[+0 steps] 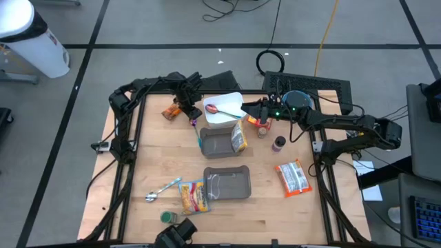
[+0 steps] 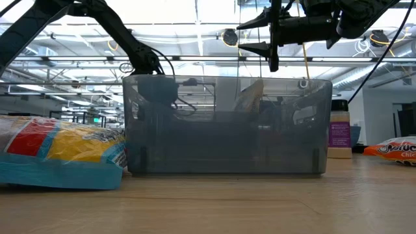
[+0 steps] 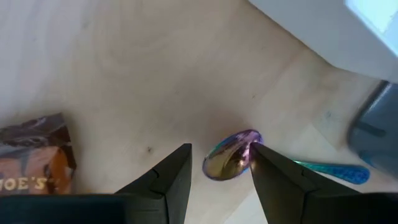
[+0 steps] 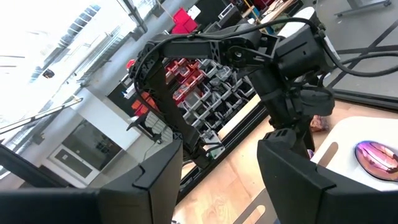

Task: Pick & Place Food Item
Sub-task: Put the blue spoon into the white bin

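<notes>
An iridescent spoon [image 3: 231, 158] lies flat on the wooden table, its teal handle [image 3: 336, 171] pointing away toward a grey bin. My left gripper [image 3: 221, 152] [image 1: 191, 116] points down over it, open, one finger on each side of the spoon's bowl. An orange-brown snack bag [image 3: 34, 155] [image 1: 171, 110] lies just beside it. A white tray [image 1: 224, 109] holds a pink spoon [image 1: 213, 108]. My right gripper [image 4: 221, 155] [image 1: 247, 110] hovers level over the tray's right edge, open, with nothing between its fingers. My left gripper comes from above with its fingers astride the spoon's bowl. One fingertip [image 3: 256, 152] overlaps the bowl's edge [image 3: 247, 140]; whether it touches I cannot tell. The spoon lies on the table.
Two grey bins [image 1: 217, 142] [image 1: 227, 182] stand mid-table, a yellow snack bag [image 1: 238, 138] leaning at the first. A jar [image 1: 263, 127], a small bottle [image 1: 279, 143], an orange packet [image 1: 293, 177], a colourful bag [image 1: 193, 196] and another spoon [image 1: 162, 189] lie around them.
</notes>
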